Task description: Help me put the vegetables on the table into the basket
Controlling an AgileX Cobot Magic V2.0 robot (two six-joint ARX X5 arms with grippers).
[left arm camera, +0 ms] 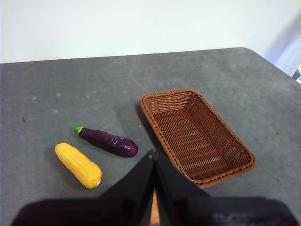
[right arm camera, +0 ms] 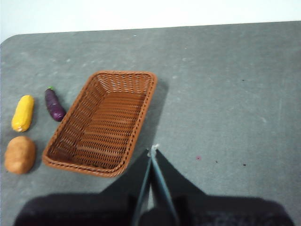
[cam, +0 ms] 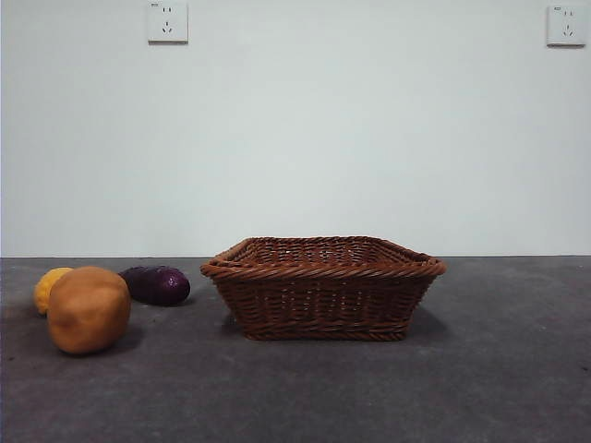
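The brown wicker basket stands empty at the middle of the dark grey table. Left of it lie the vegetables: a tan potato nearest the front, a yellow-orange piece half hidden behind it, and a dark purple one closest to the basket. No arm shows in the front view. My left gripper hangs shut and empty high above the table, near the yellow piece, the purple one and the basket. Equally high, my right gripper is shut and empty beside the basket; the potato lies beyond it.
A white wall with two sockets stands behind the table. To the right of the basket is bare table, with a rounded table corner at the far end.
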